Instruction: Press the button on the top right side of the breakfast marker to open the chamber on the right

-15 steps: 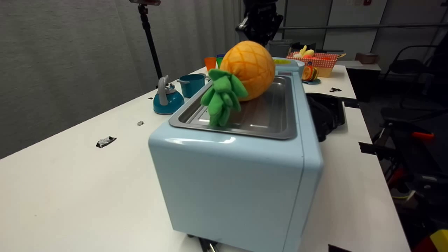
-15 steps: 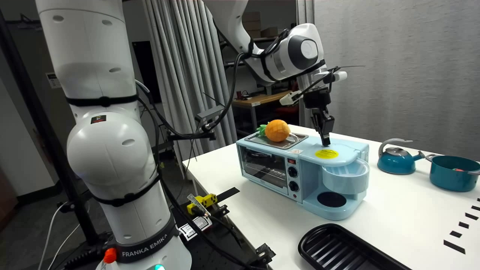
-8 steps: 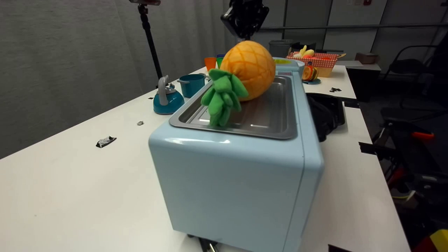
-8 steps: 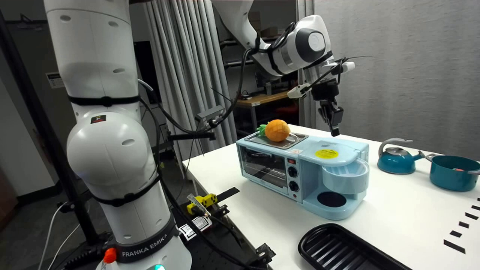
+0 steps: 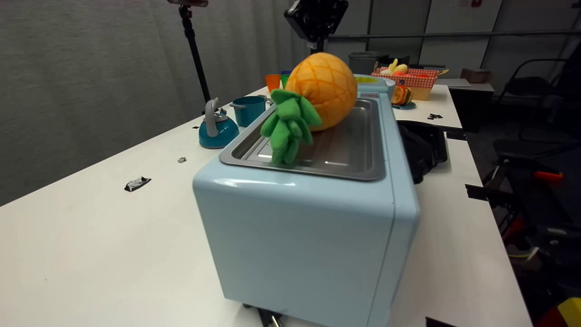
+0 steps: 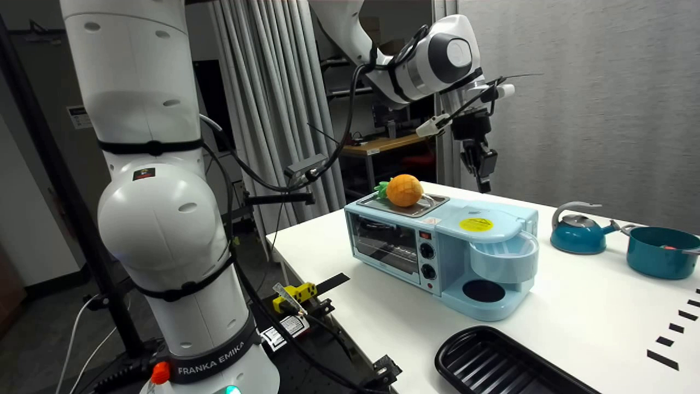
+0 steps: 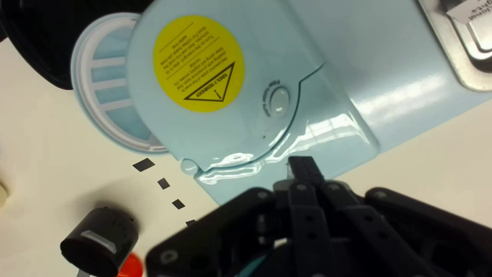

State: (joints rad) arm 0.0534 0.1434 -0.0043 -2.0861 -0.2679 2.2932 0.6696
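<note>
The light blue breakfast maker [image 6: 448,262] stands on the white table and shows in both exterior views [image 5: 299,245]. Its round filter button [image 7: 279,101] is on the top lid, beside a yellow warning sticker [image 7: 198,63]. The round chamber [image 6: 503,265] sticks out from under the lid at the right end; in the wrist view [image 7: 111,77] its ribbed inside shows. My gripper [image 6: 483,186] is above the maker's top, apart from it. In the wrist view [image 7: 305,167] its fingertips are together with nothing between them. The plush pineapple hides the button from an exterior view.
An orange plush pineapple [image 6: 404,190] lies on the maker's metal tray [image 5: 349,154]. A teal kettle [image 6: 578,238] and teal pot [image 6: 659,257] stand to one side. A black ribbed pan [image 6: 503,364] lies in front. A basket of play food [image 5: 413,81] stands farther off.
My gripper was down at the lid near the button one second ago. It has since risen clear of the maker. The chamber looks the same in all frames.
</note>
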